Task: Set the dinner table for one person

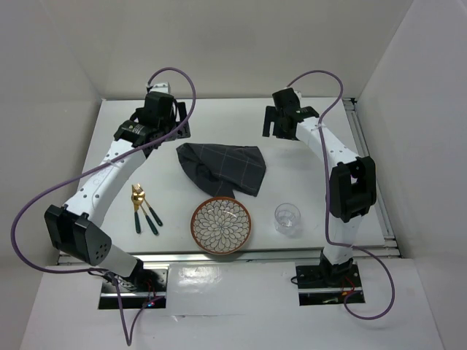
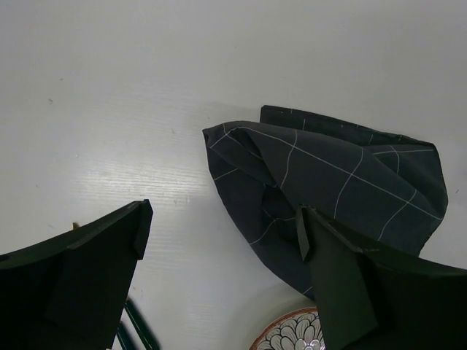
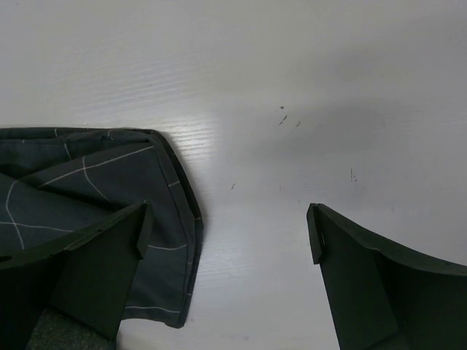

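Left gripper point(image 2: 222, 227) and right gripper point(image 3: 228, 227) both gape wide and empty near the bench's point(image 1: 292, 182) far edge, beyond the crumpled checked napkin point(image 1: 222, 168).

Plain white walls point(image 1: 241, 44) close in the back and both sides; light glares off the glossy near ledge point(image 1: 219, 281).

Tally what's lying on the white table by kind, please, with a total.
Dark grey checked cloth: 1
Round patterned plate with brown rim: 1
Clear drinking glass: 1
Gold-headed, dark-handled cutlery pieces: 3, judged by handles; heads overlap
Total: 6
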